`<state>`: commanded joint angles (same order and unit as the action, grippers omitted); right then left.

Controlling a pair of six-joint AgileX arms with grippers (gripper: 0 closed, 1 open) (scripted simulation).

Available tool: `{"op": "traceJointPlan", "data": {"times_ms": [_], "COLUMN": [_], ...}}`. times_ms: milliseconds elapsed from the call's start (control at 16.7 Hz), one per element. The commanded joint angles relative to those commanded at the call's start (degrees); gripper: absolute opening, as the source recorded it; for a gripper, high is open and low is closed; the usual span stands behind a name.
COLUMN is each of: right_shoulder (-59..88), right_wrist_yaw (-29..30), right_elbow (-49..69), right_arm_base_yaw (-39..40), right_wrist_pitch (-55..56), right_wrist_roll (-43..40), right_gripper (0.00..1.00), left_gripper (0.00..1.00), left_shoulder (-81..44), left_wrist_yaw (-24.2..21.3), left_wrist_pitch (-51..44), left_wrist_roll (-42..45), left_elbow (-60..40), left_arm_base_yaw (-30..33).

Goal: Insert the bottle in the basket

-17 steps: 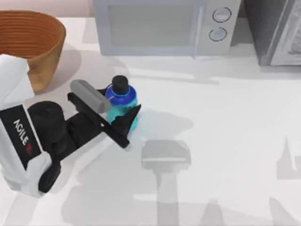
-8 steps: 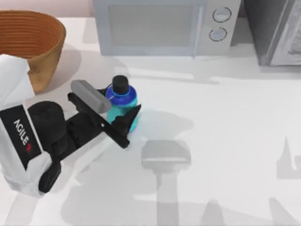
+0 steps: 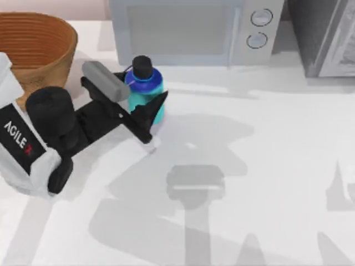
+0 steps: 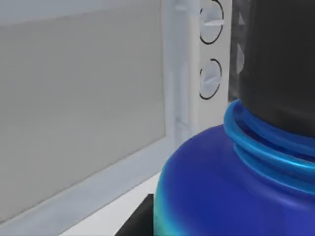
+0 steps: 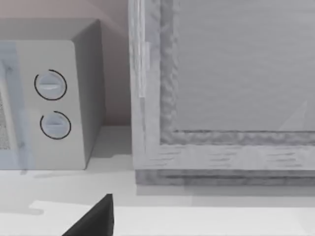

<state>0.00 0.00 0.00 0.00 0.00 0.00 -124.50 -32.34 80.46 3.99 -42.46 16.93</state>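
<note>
The bottle (image 3: 145,94) stands upright in the upper left of the top view, black cap uppermost, just in front of the microwave (image 3: 188,30). The left gripper (image 3: 136,100) has its jaws closed around the bottle's cyan body, 1 finger on each side; whether the base is touching the bench (image 3: 266,166) or slightly above it is hard to judge. In the left wrist view the blue shoulder (image 4: 221,187) and black cap (image 4: 280,64) sit very close, with the microwave door and 2 dials behind. The basket (image 3: 36,47) sits at the far upper left corner, near the left arm, apart from the bottle. The right wrist view faces the microwave's 2 dials (image 5: 51,105) and a grey cabinet (image 5: 226,88).
</note>
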Motion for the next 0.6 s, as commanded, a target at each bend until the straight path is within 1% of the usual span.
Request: {"op": "traceJointPlan", "data": {"times_ms": [120,300,600], "right_shoulder": [0.0,0.0,0.0], "right_wrist_yaw": [0.0,0.0,0.0], "right_elbow": [0.0,0.0,0.0], "right_arm_base_yaw": [0.0,0.0,0.0], "right_wrist_pitch": [0.0,0.0,0.0], "right_wrist_roll": [0.0,0.0,0.0], "right_gripper": [1.0,1.0,1.0], "left_gripper": [0.0,0.0,0.0], "left_shoulder": [2.8,7.1,12.8], "left_wrist_yaw": [-3.3,-9.5,-21.2], "left_wrist_pitch": [-5.8,-16.6,-37.0], "left_wrist_roll": [0.3,1.1,3.5], "left_elbow": [-5.8,-14.9,-27.5], "left_arm_base_yaw": [-2.5,-8.1,-20.9]}}
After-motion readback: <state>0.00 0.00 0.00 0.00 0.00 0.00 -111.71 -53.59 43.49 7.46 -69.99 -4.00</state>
